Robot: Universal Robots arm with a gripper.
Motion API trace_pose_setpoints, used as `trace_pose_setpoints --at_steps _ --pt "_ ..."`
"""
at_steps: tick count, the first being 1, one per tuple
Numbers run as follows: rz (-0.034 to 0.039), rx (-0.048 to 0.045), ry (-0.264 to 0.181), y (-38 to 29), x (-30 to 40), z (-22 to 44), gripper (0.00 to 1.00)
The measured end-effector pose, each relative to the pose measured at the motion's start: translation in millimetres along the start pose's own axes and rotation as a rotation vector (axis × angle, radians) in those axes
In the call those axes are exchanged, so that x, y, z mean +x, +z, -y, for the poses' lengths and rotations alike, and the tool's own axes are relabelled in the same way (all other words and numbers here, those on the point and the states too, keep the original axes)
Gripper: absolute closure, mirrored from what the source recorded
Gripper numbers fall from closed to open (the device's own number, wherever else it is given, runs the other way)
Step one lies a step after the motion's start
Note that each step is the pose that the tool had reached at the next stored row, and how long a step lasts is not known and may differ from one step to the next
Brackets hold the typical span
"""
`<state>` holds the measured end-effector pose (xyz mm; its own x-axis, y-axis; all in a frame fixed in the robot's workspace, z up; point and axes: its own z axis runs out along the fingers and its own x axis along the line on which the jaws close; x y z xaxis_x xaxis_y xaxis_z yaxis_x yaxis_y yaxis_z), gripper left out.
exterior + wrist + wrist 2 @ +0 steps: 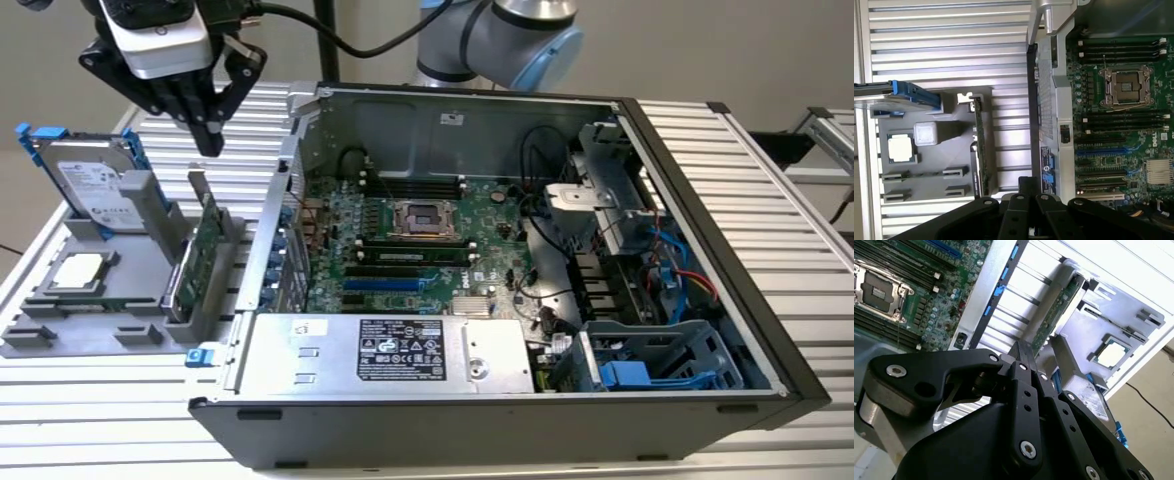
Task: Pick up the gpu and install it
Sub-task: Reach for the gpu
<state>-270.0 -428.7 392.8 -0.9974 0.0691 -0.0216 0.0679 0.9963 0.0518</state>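
Silver ribbed aluminium-profile table point(747, 170) carries two items, both flat on the slats. Open black metal tower computer case point(467, 440) lies on its side at centre. Grey plastic parts fixture point(94, 345) sits just beside it, at the case's 9 o'clock in the exterior view.

In the exterior view the gpu point(191, 262) sits partly hidden inside its grey holder point(140, 337), and the first wrist view's edge cuts off the pincer point(1029, 181).
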Motion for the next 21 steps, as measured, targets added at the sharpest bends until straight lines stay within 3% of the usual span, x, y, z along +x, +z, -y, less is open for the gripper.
trace_pose_setpoints --at_steps 21 --pt "0.0001 0.0000 0.000 -0.4 16.3 1.4 1.00"
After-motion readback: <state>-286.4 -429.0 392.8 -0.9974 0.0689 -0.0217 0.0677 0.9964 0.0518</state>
